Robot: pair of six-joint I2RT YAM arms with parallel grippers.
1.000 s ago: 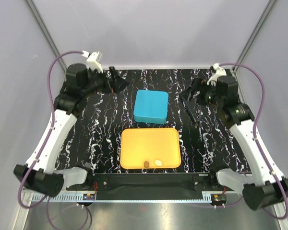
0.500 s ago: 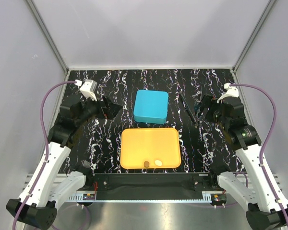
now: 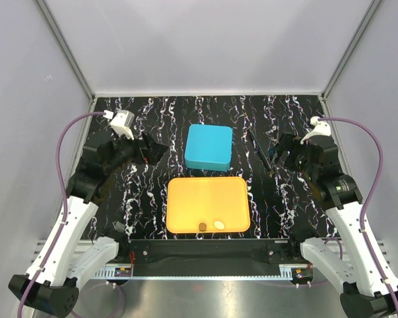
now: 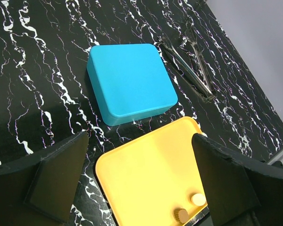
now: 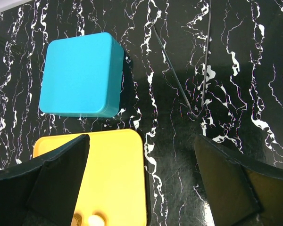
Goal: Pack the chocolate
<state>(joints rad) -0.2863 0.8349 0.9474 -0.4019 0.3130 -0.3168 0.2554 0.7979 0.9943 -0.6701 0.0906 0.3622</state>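
Two chocolates lie at the near edge of the orange tray point(image 3: 207, 199): a dark brown round piece point(image 3: 203, 227) and a cream-white round piece point(image 3: 219, 224). They also show in the left wrist view, brown point(image 4: 181, 215) and cream point(image 4: 198, 199), and in the right wrist view, brown point(image 5: 76, 220) and cream point(image 5: 95, 220). A closed blue box point(image 3: 209, 146) sits beyond the tray. My left gripper point(image 3: 156, 152) is open and empty, held above the table left of the box. My right gripper point(image 3: 273, 151) is open and empty, held above the table right of the box.
Metal tongs point(image 3: 260, 149) lie on the black marbled table point(image 3: 152, 192) right of the blue box, close under my right gripper; they also show in the left wrist view point(image 4: 188, 63) and the right wrist view point(image 5: 188, 70). Grey walls enclose the table.
One second ago both arms were stretched toward the back of the table; both have since drawn back toward the near side. In the last half second almost nothing moved.
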